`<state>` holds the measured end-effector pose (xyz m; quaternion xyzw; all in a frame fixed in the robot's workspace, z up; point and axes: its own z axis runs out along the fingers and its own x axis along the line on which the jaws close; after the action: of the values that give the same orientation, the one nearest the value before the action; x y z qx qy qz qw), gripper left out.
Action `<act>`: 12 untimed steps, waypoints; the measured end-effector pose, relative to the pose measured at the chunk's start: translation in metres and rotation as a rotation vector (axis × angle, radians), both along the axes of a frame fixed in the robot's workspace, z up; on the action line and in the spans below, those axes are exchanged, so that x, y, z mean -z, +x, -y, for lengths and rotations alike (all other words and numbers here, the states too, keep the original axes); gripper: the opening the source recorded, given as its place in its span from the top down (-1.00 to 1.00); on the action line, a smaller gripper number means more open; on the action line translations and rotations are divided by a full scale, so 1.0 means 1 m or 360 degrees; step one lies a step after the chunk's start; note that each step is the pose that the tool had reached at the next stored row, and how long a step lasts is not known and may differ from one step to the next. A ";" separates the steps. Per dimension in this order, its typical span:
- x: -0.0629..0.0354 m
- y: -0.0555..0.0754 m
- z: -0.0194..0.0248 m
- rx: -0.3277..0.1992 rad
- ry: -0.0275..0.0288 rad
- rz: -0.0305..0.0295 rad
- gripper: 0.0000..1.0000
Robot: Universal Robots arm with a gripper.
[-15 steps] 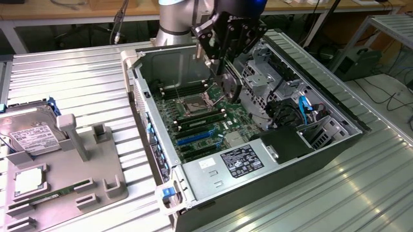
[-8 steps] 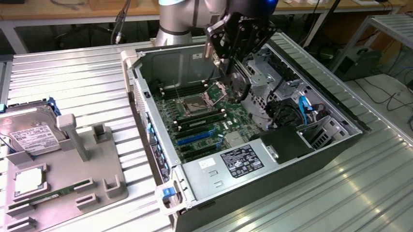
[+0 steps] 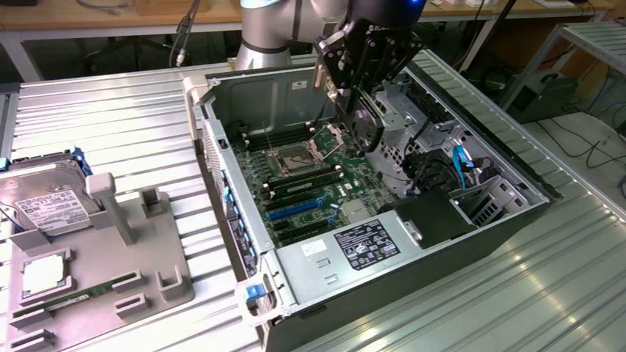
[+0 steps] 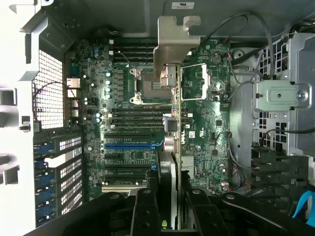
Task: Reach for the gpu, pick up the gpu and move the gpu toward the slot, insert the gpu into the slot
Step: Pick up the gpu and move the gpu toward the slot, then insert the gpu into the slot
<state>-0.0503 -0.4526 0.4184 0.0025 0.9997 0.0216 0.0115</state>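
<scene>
My gripper [image 3: 354,89] hangs over the open computer case [image 3: 210,147], shut on the gpu [image 3: 367,128]. The gpu is a dark card held on edge above the green motherboard [image 3: 323,172]. In the wrist view the gpu [image 4: 175,147] appears edge-on between the black fingers [image 4: 145,211] of the gripper [image 4: 172,212], with its grey metal bracket [image 4: 172,44] at the far end. The slot [image 4: 133,145] is a bright-blue strip on the board, off to one side of the card's edge and clear of it. In the exterior view the slot [image 3: 293,208] lies below and toward the exterior view's left of the card.
A silver power supply [image 3: 352,246] fills the case's near end. A metal drive cage [image 3: 415,117] and loose cables [image 3: 459,165] stand at the exterior view's right of the card. Outside the case, a grey fixture [image 3: 146,249] carries a hard drive [image 3: 49,205].
</scene>
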 end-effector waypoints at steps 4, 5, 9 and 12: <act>0.0000 0.000 0.0000 0.0000 -0.00001 0.00000 0.46; 0.0000 0.000 0.0000 0.0000 -0.00001 0.00000 0.46; 0.0000 0.000 0.0000 0.0000 0.00000 0.00000 0.46; 0.0000 0.000 0.0000 -0.0005 0.00006 0.00000 0.46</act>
<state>-0.0503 -0.4525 0.4183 0.0009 0.9997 0.0218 0.0114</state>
